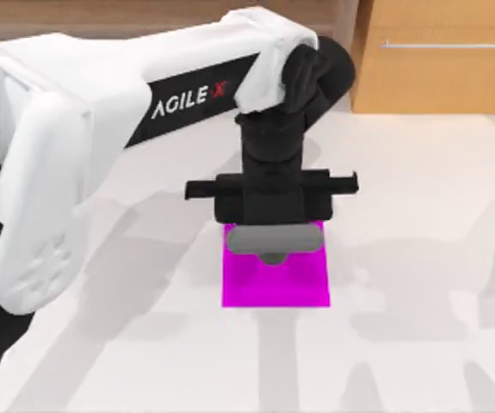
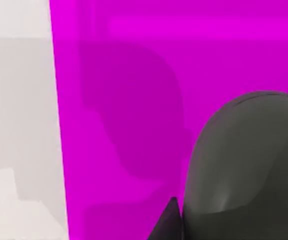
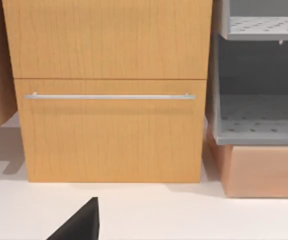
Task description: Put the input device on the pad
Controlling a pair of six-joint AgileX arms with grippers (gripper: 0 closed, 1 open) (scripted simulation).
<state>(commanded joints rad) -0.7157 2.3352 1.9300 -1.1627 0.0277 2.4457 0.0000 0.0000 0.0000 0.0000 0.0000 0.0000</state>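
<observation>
Placing step in hand, by the look of it: left tool (image 1: 270, 225) hanging directly over the far edge of the magenta pad (image 1: 275, 280), gripping a grey computer mouse (image 1: 273, 240) that sits just under the black tool bar and above the pad's surface. In the left wrist view, rounded grey mouse (image 2: 244, 165) close beneath the tool with the pad (image 2: 123, 100) spread below it and white bench (image 2: 18, 125) off to one side. Whether the mouse already touches the pad: cannot tell. Next move likely calls for lowering straight down, releasing, then lifting clear without dragging. Right arm parked, facing a wooden drawer cabinet (image 3: 108, 90); grip there: cannot tell.
</observation>
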